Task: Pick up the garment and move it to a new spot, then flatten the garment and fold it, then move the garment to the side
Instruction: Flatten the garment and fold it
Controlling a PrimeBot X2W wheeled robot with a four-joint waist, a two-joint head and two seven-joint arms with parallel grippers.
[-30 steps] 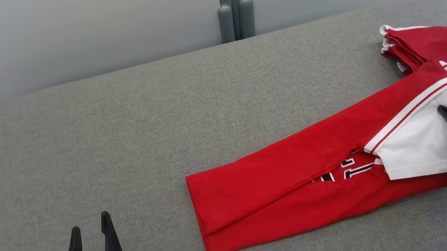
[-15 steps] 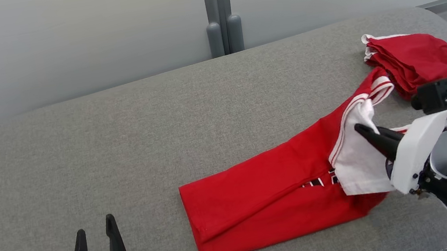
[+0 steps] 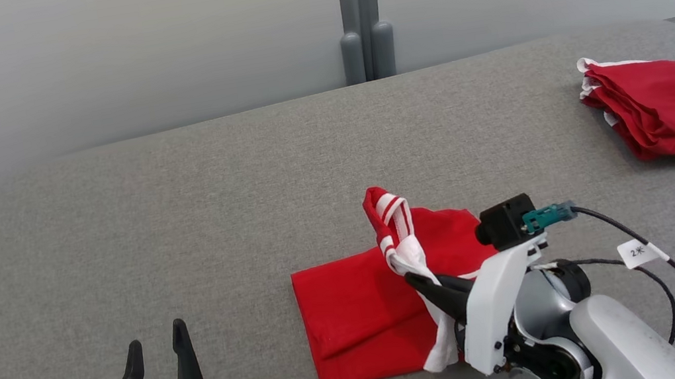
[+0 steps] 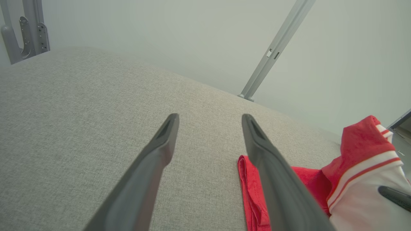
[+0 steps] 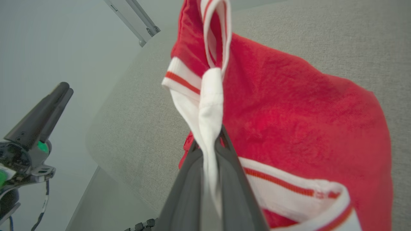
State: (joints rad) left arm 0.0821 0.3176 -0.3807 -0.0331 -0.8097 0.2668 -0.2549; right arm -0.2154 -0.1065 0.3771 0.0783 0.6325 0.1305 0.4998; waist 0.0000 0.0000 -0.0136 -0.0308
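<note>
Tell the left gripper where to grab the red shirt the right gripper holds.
Probably the near left corner of the shirt, at the hem. It lies flat, doubled and free on the grey table, nearest the open left gripper. Come in low from the left; the right gripper is shut on its white part.

A broad grey fabric-covered surface (image 3: 179, 206) with rounded far corners spans the head view, its woven cover smooth and its back edge running along a pale wall (image 3: 123, 54). Near its front, right of the middle, a red garment (image 3: 357, 320) lies folded over on itself, the lower layers flat on the cover and a white, red-striped end raised off it. Well apart from it, by the far right corner, a red bundle (image 3: 666, 107) with white trim sits crumpled directly on the same cover.
</note>
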